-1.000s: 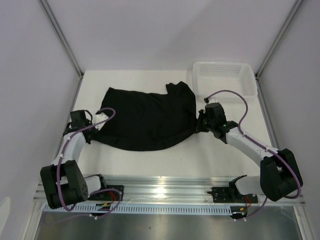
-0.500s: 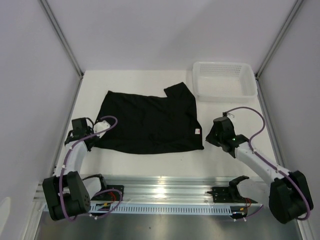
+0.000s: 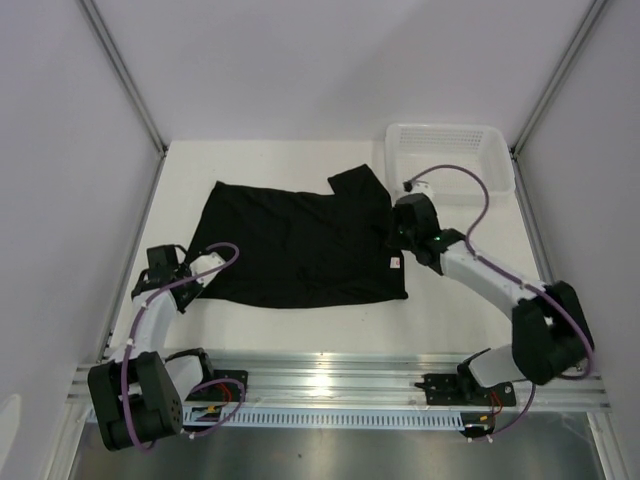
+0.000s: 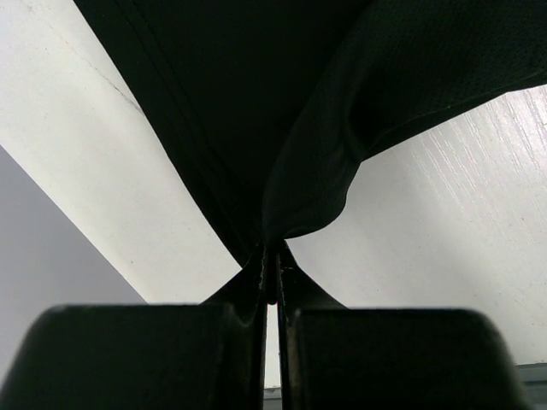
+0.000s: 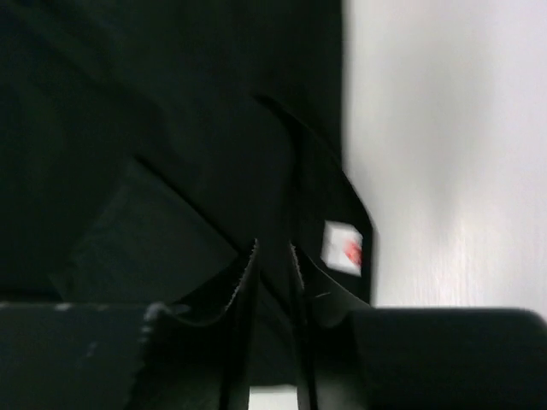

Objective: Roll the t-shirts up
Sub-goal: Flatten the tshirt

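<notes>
Black t-shirt [image 3: 295, 250] flat on table [image 3: 450, 310], long axis L-R; L gripper [image 4: 272, 260] pinching its L corner, R gripper [image 5: 273, 256] slightly parted over R edge by label [image 5: 344, 248].

free: bare table [image 3: 300, 330] strip, front of t-shirt [image 3: 290, 250] | obstacle: basket [image 3: 440, 127], far right corner

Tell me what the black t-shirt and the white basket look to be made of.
The t-shirt looks like soft, matte knit fabric, perhaps cotton or a blend. It drapes and creases, and shows a fine texture up close. The basket looks like rigid white plastic, judging by its moulded mesh walls.
</notes>
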Robot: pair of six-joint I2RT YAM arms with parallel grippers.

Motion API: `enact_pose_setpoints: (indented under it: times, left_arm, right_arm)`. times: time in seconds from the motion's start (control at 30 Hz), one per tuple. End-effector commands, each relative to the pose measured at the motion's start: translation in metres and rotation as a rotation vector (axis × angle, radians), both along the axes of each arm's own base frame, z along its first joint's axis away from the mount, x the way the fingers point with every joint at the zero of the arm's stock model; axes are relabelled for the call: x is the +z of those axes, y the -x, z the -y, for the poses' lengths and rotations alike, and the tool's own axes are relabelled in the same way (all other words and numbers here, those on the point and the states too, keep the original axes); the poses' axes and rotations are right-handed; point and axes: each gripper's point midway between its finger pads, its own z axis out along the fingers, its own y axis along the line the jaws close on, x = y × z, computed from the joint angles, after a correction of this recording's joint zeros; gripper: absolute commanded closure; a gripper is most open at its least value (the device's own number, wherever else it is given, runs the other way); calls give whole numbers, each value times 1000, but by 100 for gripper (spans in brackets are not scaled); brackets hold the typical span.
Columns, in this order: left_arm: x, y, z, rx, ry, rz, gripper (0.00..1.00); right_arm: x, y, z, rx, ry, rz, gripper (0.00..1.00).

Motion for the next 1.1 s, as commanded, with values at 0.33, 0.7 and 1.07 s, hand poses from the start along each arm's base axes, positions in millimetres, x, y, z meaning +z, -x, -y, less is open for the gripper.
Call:
enact_pose_setpoints:
  times: [0.33, 0.7, 1.07]
  left_arm:
    - [-2, 13, -17, 77, -18, -43, 99]
    - [-1, 11, -18, 84, -11, -54, 99]
    - [-1, 12, -17, 80, -8, -63, 99]
  right_arm:
    - [-63, -112, -92, 205, 52, 38, 100]
    - [-109, -107, -20, -32, 206, -84, 100]
    - [-103, -109, 21, -96, 225, -81, 100]
